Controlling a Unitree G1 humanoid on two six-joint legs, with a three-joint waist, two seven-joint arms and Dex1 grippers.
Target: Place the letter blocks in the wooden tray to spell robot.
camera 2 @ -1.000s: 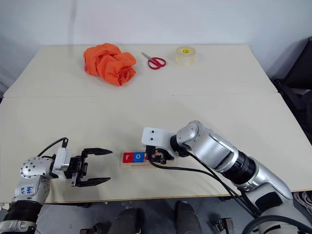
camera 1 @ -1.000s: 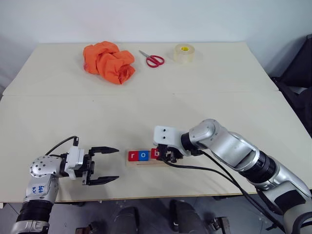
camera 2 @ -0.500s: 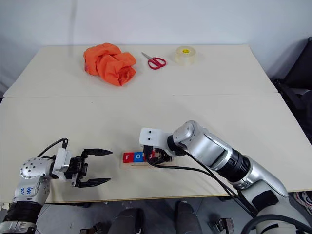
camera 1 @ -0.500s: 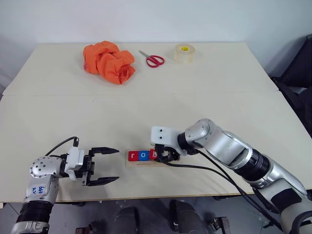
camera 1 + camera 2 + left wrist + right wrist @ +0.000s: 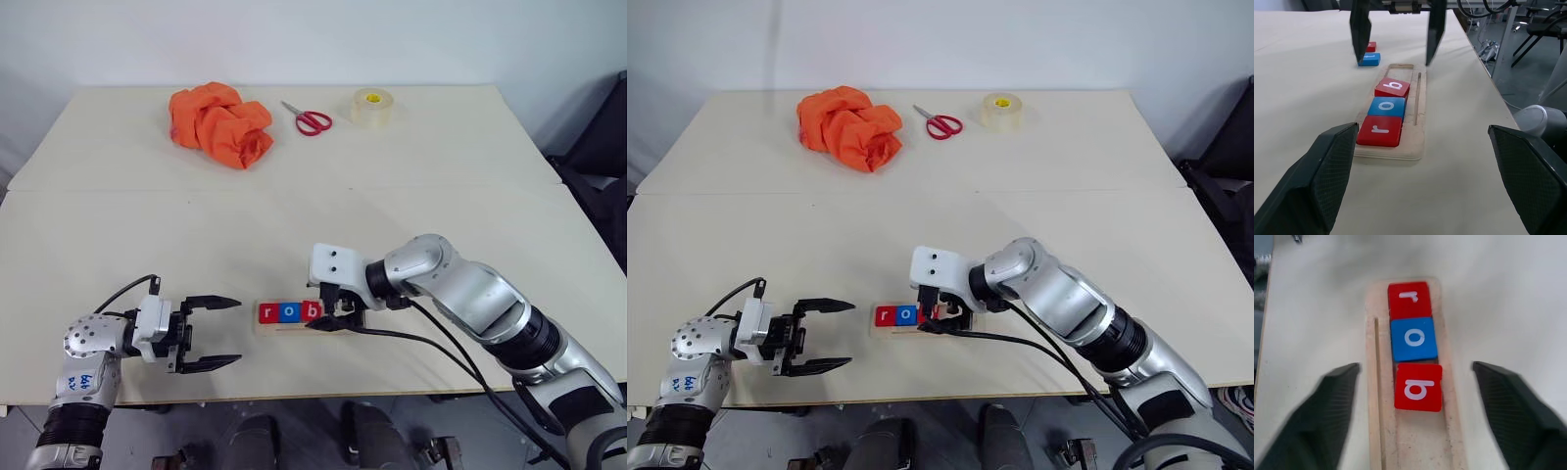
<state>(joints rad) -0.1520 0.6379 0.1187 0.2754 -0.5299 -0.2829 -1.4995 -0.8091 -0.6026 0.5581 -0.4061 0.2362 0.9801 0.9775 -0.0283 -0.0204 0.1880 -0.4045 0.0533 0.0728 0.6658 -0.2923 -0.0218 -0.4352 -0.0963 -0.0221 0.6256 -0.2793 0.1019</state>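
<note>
Long pale wooden tray [image 5: 1419,128] sits close to the near edge of the cream table [image 5: 411,196]. In it we see red r tile [image 5: 1379,131], blue o tile [image 5: 1387,106] and red b tile [image 5: 1393,87], in a row, with a small gap between o and b; tray room beyond b is free. A blue tile [image 5: 1369,59] and a red tile [image 5: 1370,46] lie on the table past the tray's far end.

Right gripper [image 5: 1413,396] hangs above b, fingers spread; earlier it sat lower, on the tile. Left gripper [image 5: 214,333], at the tray's 9 o'clock, spread, unmoved. Wide bare table at 12 o'clock.
</note>
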